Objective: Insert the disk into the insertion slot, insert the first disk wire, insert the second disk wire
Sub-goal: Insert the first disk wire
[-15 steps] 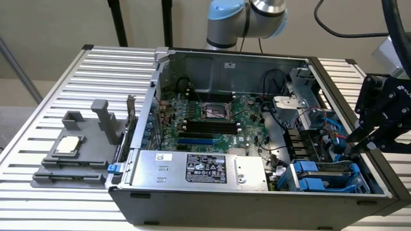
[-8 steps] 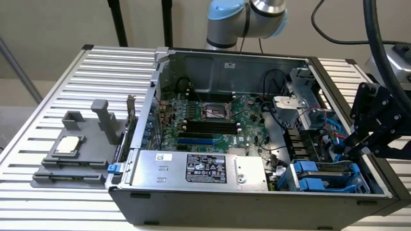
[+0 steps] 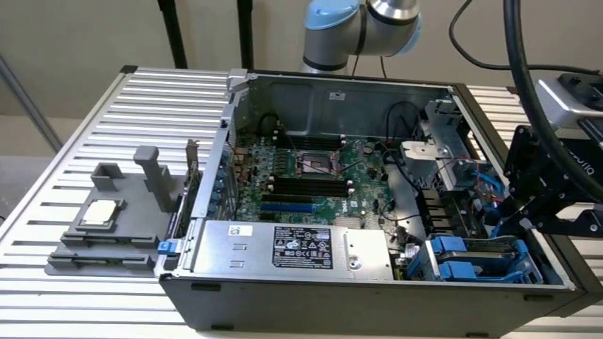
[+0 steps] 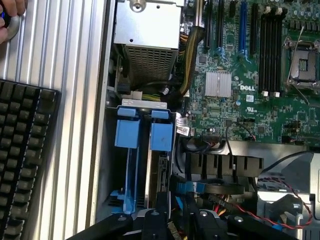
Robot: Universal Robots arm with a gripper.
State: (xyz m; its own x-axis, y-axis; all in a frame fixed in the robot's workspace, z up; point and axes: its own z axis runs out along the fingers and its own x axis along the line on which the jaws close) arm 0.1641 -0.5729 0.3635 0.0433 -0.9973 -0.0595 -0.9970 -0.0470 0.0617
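Disk point(image 4: 162, 137) seemingly sits in insertion slot point(image 3: 530, 263) beside hand point(image 4: 177, 206), whose grip I cannot tell.

Even bright light, soft glare on ribbed table point(image 3: 113, 120), computer case point(image 3: 377, 300) interior shadowed

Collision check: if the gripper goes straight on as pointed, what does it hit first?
Probably the greyish-blue plastic drive cage with bright blue latch tabs, just below the black gripper; depth is unclear.
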